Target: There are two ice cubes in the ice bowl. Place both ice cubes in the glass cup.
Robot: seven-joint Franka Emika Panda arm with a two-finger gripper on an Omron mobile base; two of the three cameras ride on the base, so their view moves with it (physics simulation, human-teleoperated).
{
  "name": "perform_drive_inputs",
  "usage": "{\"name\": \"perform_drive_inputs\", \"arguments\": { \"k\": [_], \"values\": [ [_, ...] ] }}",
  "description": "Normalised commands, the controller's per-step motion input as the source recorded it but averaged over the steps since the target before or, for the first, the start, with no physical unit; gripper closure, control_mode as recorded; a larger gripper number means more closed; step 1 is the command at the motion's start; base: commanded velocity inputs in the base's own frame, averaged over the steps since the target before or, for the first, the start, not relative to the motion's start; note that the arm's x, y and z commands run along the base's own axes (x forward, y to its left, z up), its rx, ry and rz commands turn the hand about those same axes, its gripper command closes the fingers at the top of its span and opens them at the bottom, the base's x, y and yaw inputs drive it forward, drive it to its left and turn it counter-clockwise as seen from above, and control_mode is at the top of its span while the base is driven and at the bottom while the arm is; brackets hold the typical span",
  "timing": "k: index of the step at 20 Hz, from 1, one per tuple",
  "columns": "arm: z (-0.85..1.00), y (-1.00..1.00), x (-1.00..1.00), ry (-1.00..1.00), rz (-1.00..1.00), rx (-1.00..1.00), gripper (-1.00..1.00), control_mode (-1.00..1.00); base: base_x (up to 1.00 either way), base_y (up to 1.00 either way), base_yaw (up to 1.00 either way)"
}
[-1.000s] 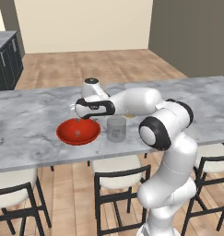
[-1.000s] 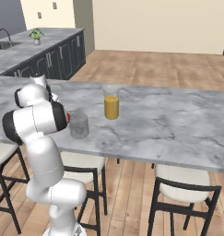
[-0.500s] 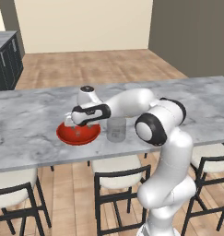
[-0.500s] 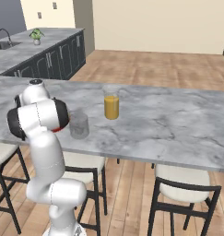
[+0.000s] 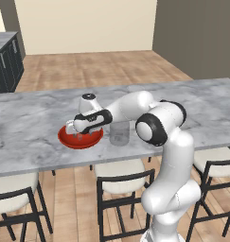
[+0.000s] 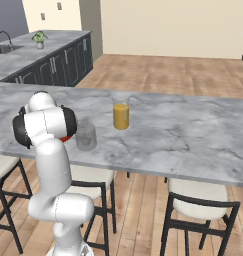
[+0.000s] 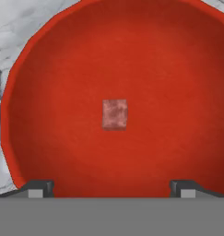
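Observation:
The glossy red ice bowl (image 5: 65, 140) sits on the marble counter, left of the clear glass cup (image 5: 119, 133). My gripper (image 5: 78, 135) hangs low over the bowl, pointing down into it. In the hand view the bowl (image 7: 35, 60) spreads across the frame, with one small pale ice cube (image 7: 114, 114) lying at its centre. The gripper (image 7: 111, 190) is open, its fingertips (image 7: 39, 189) wide apart and holding nothing. A second ice cube is not in sight. From the right the glass cup (image 6: 86, 136) stands beside my arm, and a sliver of the bowl (image 6: 68, 137) peeks out behind it.
An opaque yellow-orange cup (image 6: 121, 116) stands on the counter (image 6: 183, 135) beyond the glass cup. Stools (image 5: 119, 182) line the counter's near side. A dark cabinet run with a sink and plant (image 6: 39, 38) is at the far left.
The hand has dropped lower over the red bowl. The bowl and both cups have stayed put.

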Motion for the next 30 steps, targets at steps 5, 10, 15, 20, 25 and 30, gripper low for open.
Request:
{"name": "perform_drive_inputs", "arguments": {
  "k": [5,10,15,20,25,30],
  "values": [
    [-0.27,0.01,0.33,0.0,0.0,0.0,-1.0,-1.0,0.0,0.0,0.0],
    [-0.21,0.07,0.41,0.0,0.0,0.0,-1.0,-1.0,0.0,0.0,0.0],
    [-0.25,0.14,0.37,0.0,0.0,0.0,-1.0,-1.0,0.0,0.0,0.0],
    [-0.37,0.14,0.27,0.0,0.0,0.0,-1.0,-1.0,0.0,0.0,0.0],
    [-0.37,0.19,0.05,0.01,0.0,0.0,1.0,-1.0,0.0,0.0,0.0],
    [-0.35,0.13,-0.19,0.05,0.0,0.0,1.0,-1.0,0.0,0.0,0.0]
  ]
}}
